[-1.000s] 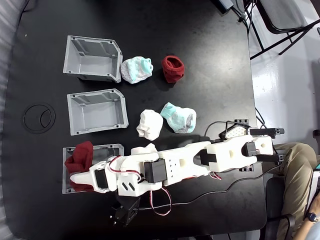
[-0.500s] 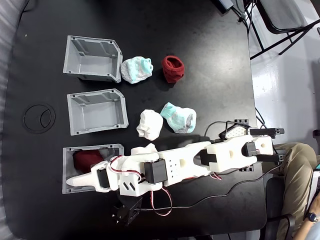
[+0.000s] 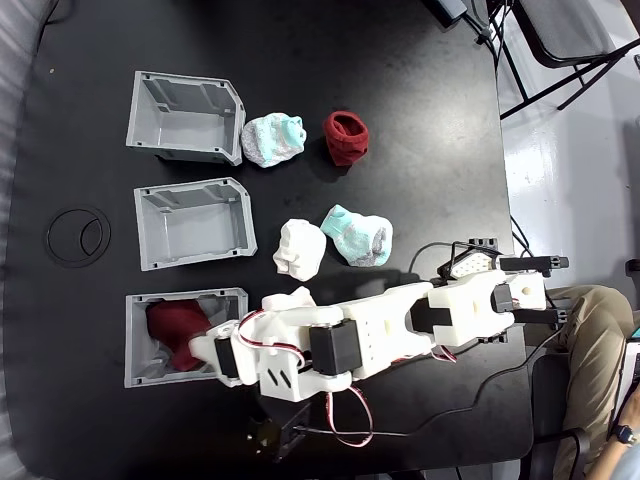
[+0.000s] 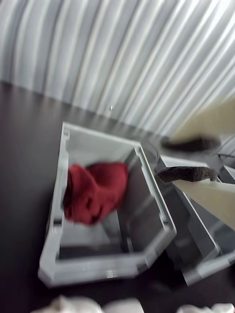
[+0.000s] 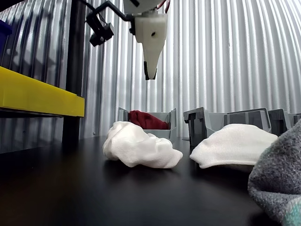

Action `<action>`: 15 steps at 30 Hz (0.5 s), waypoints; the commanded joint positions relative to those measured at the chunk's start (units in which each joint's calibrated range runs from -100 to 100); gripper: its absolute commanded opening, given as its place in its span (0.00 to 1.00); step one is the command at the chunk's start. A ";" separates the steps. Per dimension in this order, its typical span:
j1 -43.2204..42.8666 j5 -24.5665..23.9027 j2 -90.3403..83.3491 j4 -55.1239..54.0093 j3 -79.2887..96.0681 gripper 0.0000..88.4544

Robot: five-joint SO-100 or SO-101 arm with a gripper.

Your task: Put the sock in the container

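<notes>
Table [image 3: 420, 90]: one, black, edges cut off in the fixed view.

Arm [image 3: 380, 335]: one, white, lying across the table from 3 o'clock toward 9 o'clock in the fixed view.

Bins: three, grey, ribbed, stacked along the 9 o'clock side. The container [image 3: 140, 372] is the one nearest 6 o'clock; its right wall is hidden by the arm.

Socks: six. The sock [image 3: 178, 325], maroon, lies inside the container; blurred in the wrist view [image 4: 93, 193]. One maroon ring sock [image 3: 346, 137] at 12 o'clock. Two mint-and-white. Two white, one partly under the arm.

Gripper [image 4: 188, 159]: one, jaws apart, holding nothing, just beside the container's rim.

Ring mark [image 3: 77, 236]: one, at 9 o'clock.

No writing legible.
</notes>
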 commanded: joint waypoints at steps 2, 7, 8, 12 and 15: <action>-0.41 -0.23 -5.81 9.18 -2.87 0.01; -1.19 -0.23 -9.33 19.00 -2.33 0.01; -1.19 -0.23 -9.91 19.51 -1.97 0.01; -0.56 -0.23 -13.84 19.51 0.83 0.01; -0.56 -0.23 -18.45 19.51 6.60 0.01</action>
